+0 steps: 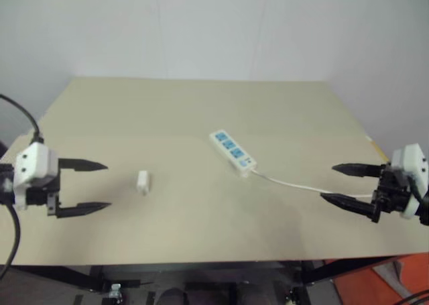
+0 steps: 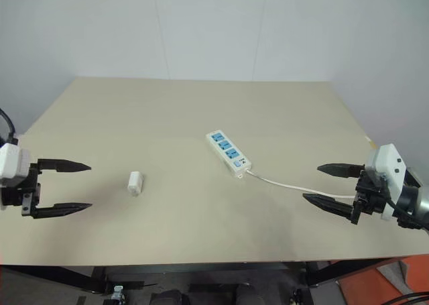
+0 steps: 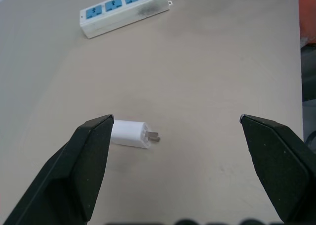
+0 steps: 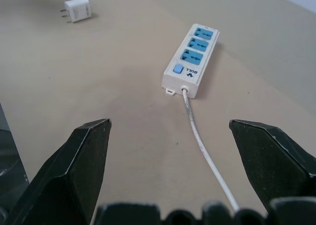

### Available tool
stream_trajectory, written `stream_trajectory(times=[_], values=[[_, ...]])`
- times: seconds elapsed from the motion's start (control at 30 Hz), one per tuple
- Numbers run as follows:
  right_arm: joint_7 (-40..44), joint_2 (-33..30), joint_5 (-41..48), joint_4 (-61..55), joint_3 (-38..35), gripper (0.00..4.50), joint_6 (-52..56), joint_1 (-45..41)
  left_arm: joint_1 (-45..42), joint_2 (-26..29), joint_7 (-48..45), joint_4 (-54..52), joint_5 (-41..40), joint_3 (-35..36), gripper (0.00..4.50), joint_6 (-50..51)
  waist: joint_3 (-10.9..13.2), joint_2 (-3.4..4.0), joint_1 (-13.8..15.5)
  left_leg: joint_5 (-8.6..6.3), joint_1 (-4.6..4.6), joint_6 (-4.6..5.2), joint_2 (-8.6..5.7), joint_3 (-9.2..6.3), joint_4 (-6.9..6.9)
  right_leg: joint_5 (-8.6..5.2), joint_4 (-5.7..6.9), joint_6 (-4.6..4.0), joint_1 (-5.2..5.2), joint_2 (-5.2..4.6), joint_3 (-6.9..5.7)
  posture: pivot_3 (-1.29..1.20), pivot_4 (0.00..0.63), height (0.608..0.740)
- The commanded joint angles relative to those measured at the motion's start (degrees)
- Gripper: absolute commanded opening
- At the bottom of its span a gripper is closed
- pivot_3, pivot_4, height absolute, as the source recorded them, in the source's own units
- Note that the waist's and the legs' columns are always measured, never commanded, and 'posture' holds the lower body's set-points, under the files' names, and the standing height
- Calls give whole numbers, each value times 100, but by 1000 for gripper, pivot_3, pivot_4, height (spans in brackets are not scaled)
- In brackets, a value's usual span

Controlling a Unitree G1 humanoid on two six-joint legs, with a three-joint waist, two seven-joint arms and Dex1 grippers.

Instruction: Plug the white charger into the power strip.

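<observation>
While both end effectors, left (image 1: 83,187) and right (image 1: 349,183), hang spread and empty, the small white boxy charger (image 1: 143,181) lies left of the long white blue-socketed power strip (image 1: 232,152), prongs apparently sideways, awaiting pickup.

A big tan table (image 1: 201,110) fills the middle. The charger (image 1: 143,181) is small and white and lies on the table, on the left side. The power strip (image 1: 232,151) lies near the middle, slanted, with blue sockets on top. Its thin white cord (image 1: 295,183) runs off to the right. The left gripper (image 1: 94,186) is at the left edge, near the charger but not touching it, fingers spread apart. The right gripper (image 1: 334,182) is at the right edge, fingers also spread, with the cord passing between them.
</observation>
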Motion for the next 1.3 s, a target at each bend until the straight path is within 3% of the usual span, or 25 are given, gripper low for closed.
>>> stream_trajectory(times=[0.03, 0.53, 0.8, 1.1, 1.3], values=[[39, -135, 41, -34, -262, 4500, -110, -21, -6, 53, 61, -170, -105, 225, 4472, -1, 0, 0, 0, 0, 0, 0, 0, 0, 0, 0, 0, 0, 0, 0, 0, 0, 150, 740], [-367, 137, -93, -90, 181, 4500, -172, -299, -371, 110, 236, 44, 78, -138, 4472, -50, 0, 0, 0, 0, 1, 0, -1, 1, 0, 1, 0, -3, 0, 0, 0, 0, 150, 740], [-2832, 2076, -1666, 784, 1843, 4500, -646, -2001, -712, -131, 448, 74, 104, -487, 4472, -100, 1, 4, -72, 0, 5, 0, 3, 12, -2, 12, 6, -27, -6, 7, 11, 0, 150, 740], [-3679, 3990, -2180, 2640, 2524, 4500, -1887, -2917, -494, -227, 545, -58, 61, -366, 4472, -114, 5, 10, -34, 0, -29, 1, 0, 8, -5, 23, 5, -45, -34, 4, 5, 0, 150, 740], [-3775, 4460, -2346, 3806, 2566, 4500, -2552, -3217, -291, -256, 560, -159, 21, -256, 4472, -113, 6, 12, -35, 0, -17, 0, 1, 7, -4, 23, 7, -46, -22, 2, 1, 0, 150, 740]])
